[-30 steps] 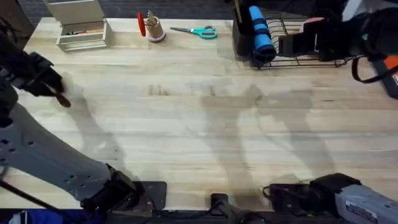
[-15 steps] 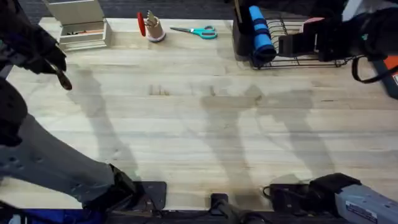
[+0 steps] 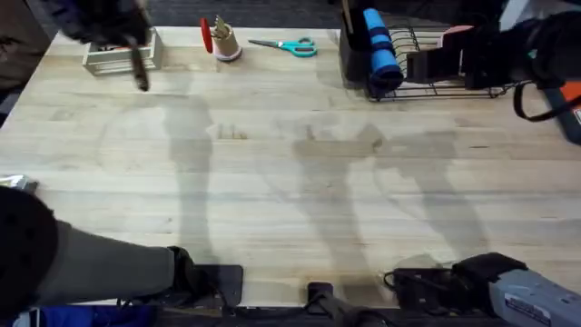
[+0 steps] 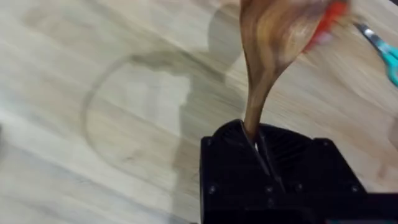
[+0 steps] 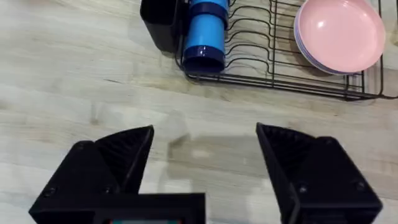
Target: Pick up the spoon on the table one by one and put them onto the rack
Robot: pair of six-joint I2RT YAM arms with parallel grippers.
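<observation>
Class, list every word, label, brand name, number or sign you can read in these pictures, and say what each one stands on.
There is no text that can be read in these pictures.
Faint dark marks on the table: too blurred to tell whether they are writing.
The beige box, blue cup, pink plate and rack: no lettering shows.

This looks like a robotics lab staged as a kitchen. Two robot arms are bolted at the near edge of a pale butcher-block surface (image 3: 300,182). On it sit household props: a black wire dish rack (image 5: 280,56) holding a pink plate (image 5: 339,34) and a blue cup (image 5: 204,34), teal-handled scissors (image 3: 286,45), and a beige box (image 3: 118,41).
</observation>
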